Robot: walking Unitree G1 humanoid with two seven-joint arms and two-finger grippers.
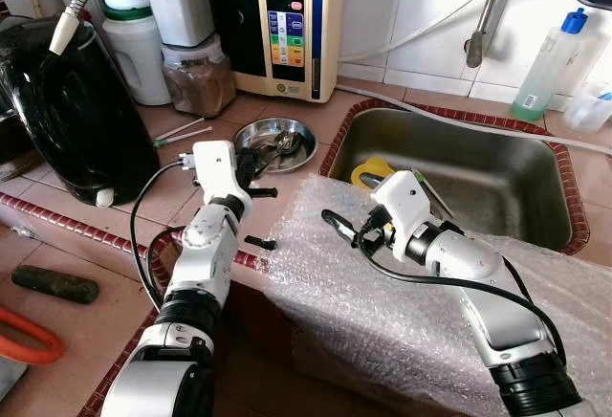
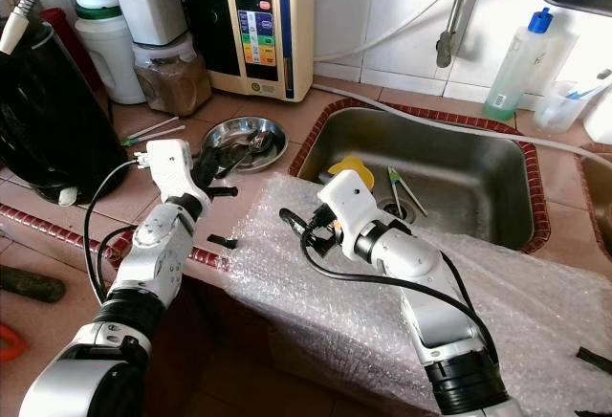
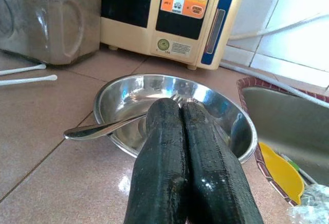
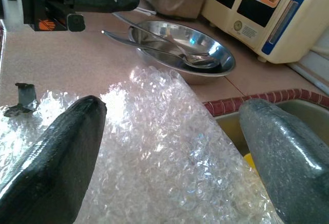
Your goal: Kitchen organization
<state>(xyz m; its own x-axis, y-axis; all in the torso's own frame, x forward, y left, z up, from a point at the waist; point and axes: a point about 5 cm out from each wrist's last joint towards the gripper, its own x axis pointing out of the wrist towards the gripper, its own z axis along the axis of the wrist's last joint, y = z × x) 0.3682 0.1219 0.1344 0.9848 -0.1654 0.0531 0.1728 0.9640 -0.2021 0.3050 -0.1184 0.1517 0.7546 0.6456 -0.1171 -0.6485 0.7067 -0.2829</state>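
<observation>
A round steel bowl (image 1: 298, 140) stands on the tiled counter left of the sink, with a fork and a spoon lying in it. My left gripper (image 3: 180, 108) hovers at the bowl's near rim, fingers pressed together and shut; one handle (image 3: 97, 129) passes behind them, and I cannot tell if they touch. My right gripper (image 4: 172, 106) is open wide just above a sheet of bubble wrap (image 1: 382, 293) that drapes over the counter's front edge and the sink's near corner. Nothing sits between its fingers (image 4: 56, 152).
The steel sink (image 1: 478, 168) holds a yellow item (image 1: 375, 168) and a utensil. Behind the bowl stand a cream water machine (image 1: 292, 25), a jar of brown powder (image 1: 199, 77) and a black appliance (image 1: 67, 101). A soap bottle (image 1: 550, 63) stands behind the sink.
</observation>
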